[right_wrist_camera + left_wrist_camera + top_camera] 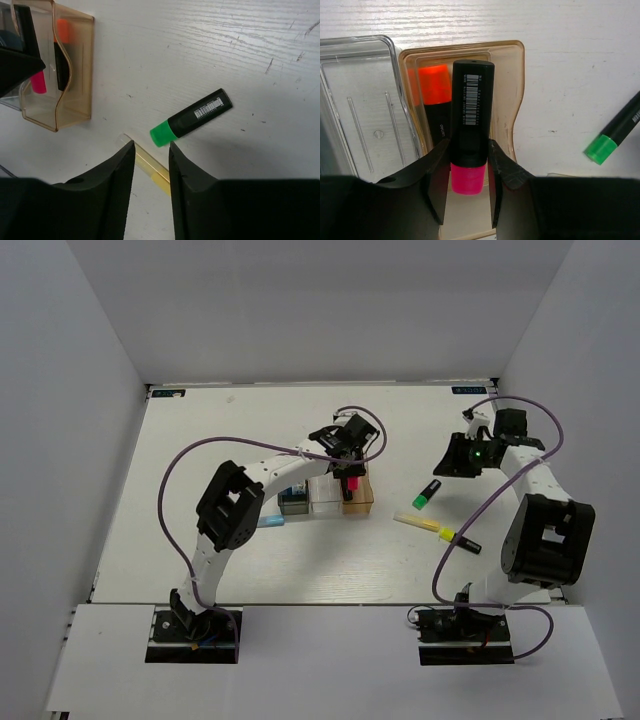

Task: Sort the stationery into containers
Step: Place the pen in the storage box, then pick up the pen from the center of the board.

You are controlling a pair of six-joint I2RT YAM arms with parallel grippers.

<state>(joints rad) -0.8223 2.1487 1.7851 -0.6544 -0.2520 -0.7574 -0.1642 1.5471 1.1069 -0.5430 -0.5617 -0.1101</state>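
Left pincer (469, 152) around one pink highlighter (471, 107)

A pink-ended highlighter (470, 115) points down into the orange-tan bin (513, 90) beside an orange-ended one (435, 86); a green-ended highlighter (192, 116) lies outside.

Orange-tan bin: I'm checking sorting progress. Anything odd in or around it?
Nothing damaged or spilled. An orange highlighter lies inside the orange-tan bin; the left gripper grips a pink highlighter over it.
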